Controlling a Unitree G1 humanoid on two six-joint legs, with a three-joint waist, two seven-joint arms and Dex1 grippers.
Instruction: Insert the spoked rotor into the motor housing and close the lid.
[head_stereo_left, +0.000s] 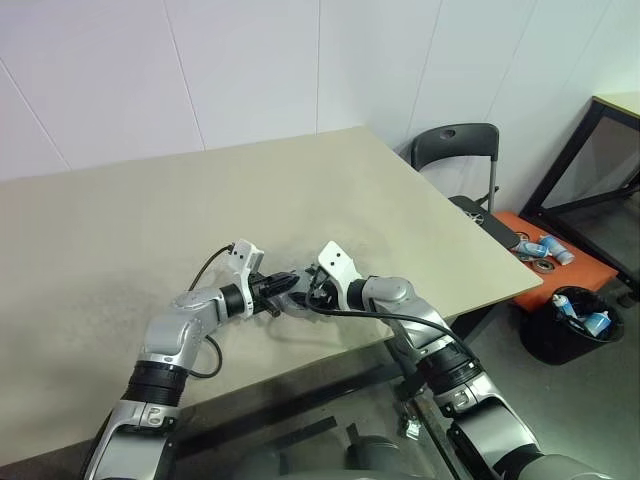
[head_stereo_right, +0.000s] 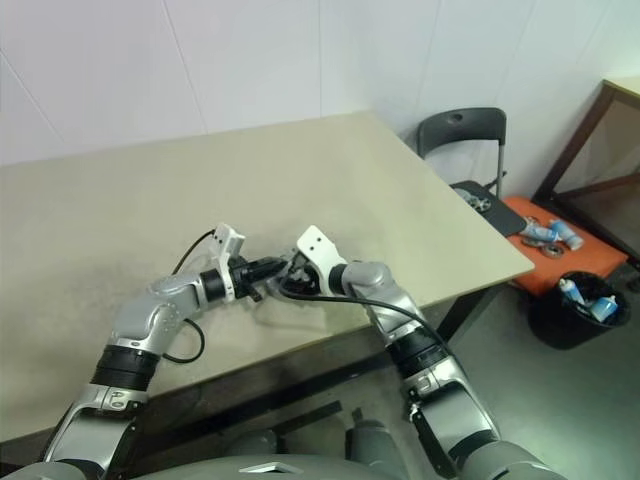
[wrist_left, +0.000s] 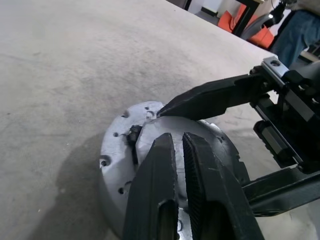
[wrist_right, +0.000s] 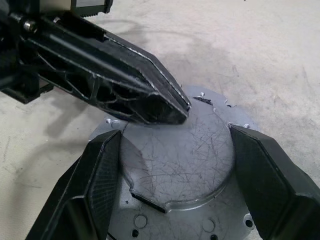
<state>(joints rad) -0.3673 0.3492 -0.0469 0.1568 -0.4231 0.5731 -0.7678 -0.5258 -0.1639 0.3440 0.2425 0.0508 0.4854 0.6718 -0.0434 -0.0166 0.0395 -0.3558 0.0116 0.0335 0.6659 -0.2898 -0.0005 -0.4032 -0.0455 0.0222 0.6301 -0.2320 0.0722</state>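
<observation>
the lid-closing step looks to be in hand: a scratched round grey metal lid sits on the flanged silver round motor housing, near the beige tabletop front edge. the right gripper has its fingers spread wide, one each side of the raised lid, seemingly touching. the left gripper, fingers nearly together and empty, rests its tips on top. next, probably, press down evenly to seat it.

Both grippers tip to tip over the tan table, beside a black chair.
</observation>
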